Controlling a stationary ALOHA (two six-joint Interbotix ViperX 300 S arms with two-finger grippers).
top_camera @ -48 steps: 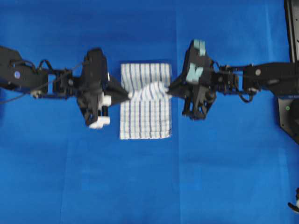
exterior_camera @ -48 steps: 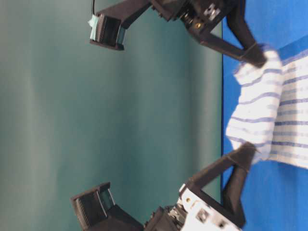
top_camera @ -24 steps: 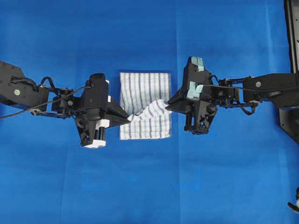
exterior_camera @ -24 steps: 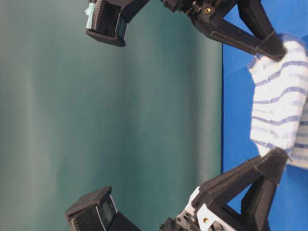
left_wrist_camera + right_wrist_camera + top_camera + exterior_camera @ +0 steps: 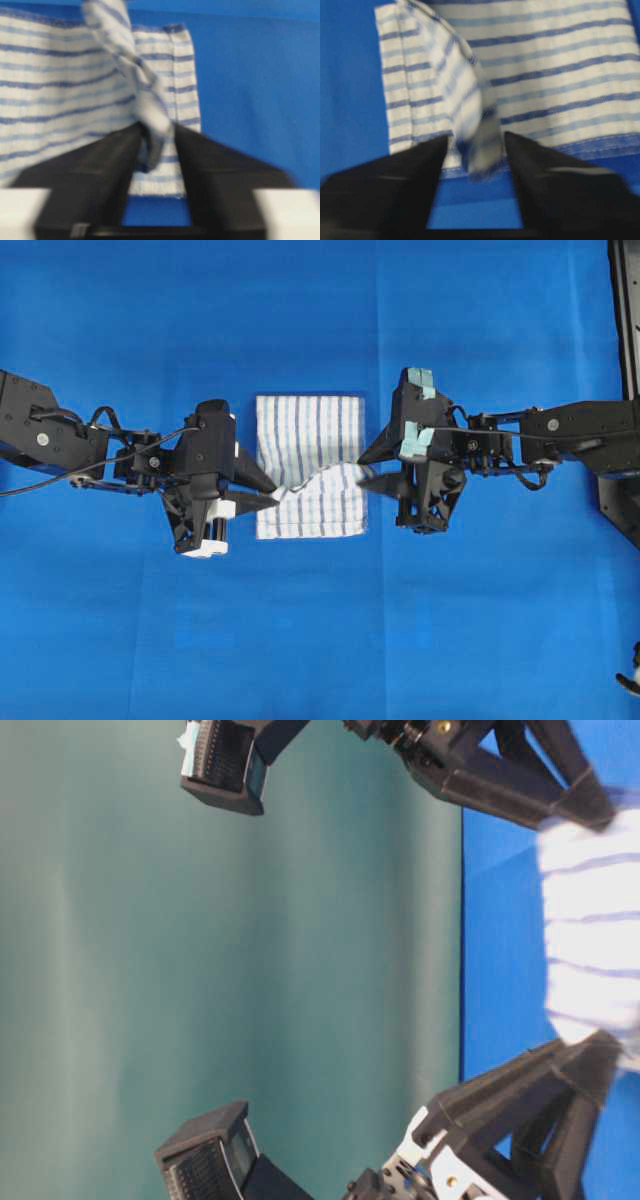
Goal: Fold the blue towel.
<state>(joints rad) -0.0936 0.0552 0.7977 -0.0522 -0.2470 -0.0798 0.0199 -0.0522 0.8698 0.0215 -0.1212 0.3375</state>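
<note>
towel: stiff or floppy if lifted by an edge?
Probably floppy: the blue towel sags in a wavy ridge between the left gripper and right gripper. Likely light, since thin fingertips raise it. Woven texture suggests little slip.

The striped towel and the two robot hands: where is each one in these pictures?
blue towel (image 5: pixel 308 425): overhead view, flat upper part.
left hand (image 5: pixel 272 491): overhead view, between its fingertips at the towel's left edge.
right hand (image 5: pixel 367 466): overhead view, between its fingertips at the towel's right edge.

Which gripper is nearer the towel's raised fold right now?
Left, narrowly. The left gripper tips touch the blue towel at its raised fold; the right gripper straddles the fold's other end, jaws apart.
</note>
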